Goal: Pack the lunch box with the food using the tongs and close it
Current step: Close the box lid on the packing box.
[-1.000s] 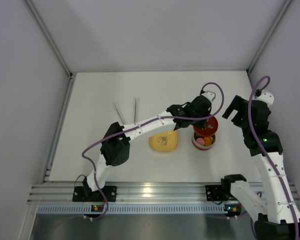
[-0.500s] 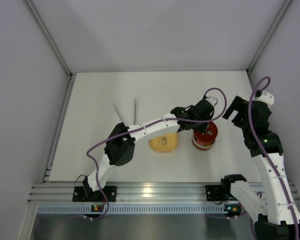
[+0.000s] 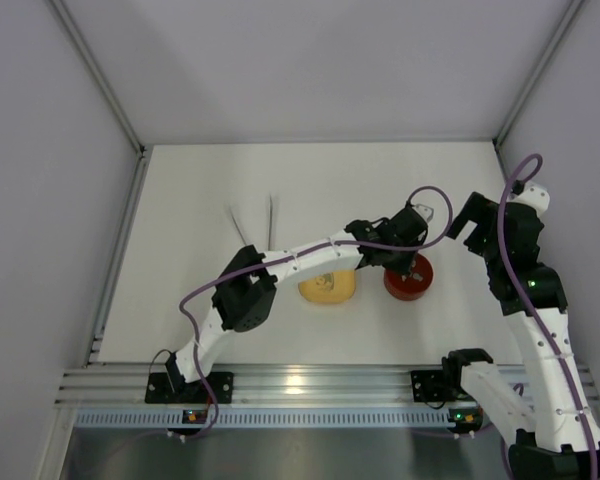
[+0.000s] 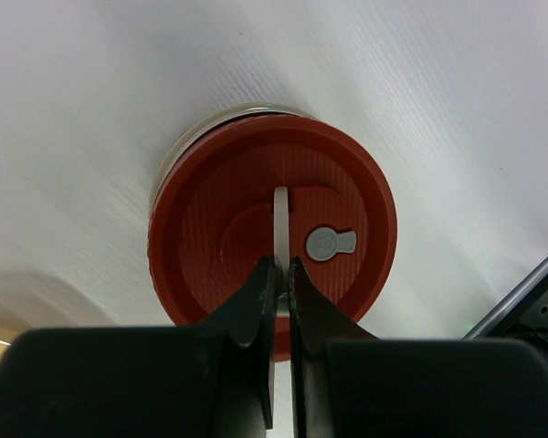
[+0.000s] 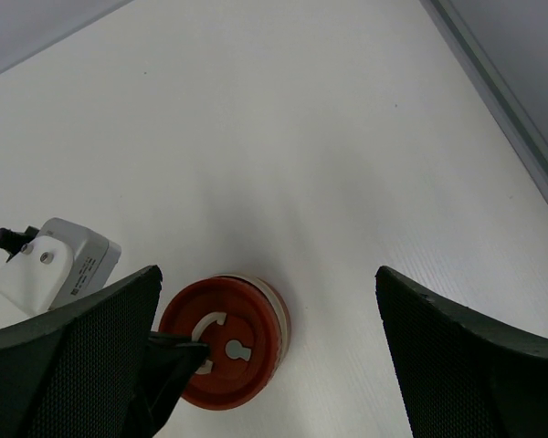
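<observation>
The left gripper grasps the lid, flat on the lunch box; the right gripper is released. The tongs lie lengthwise near-to-far.

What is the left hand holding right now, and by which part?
The left hand is pinching the red lid by the thin white handle at its centre.

- I have the left arm stretched far forward and to the right, wrist tipped down.
- Left gripper: jaws pinched almost together on the thin white ridge of the lid.
- Right arm stands folded upright.
- Right gripper: jaws spread wide, holding nothing.
</observation>
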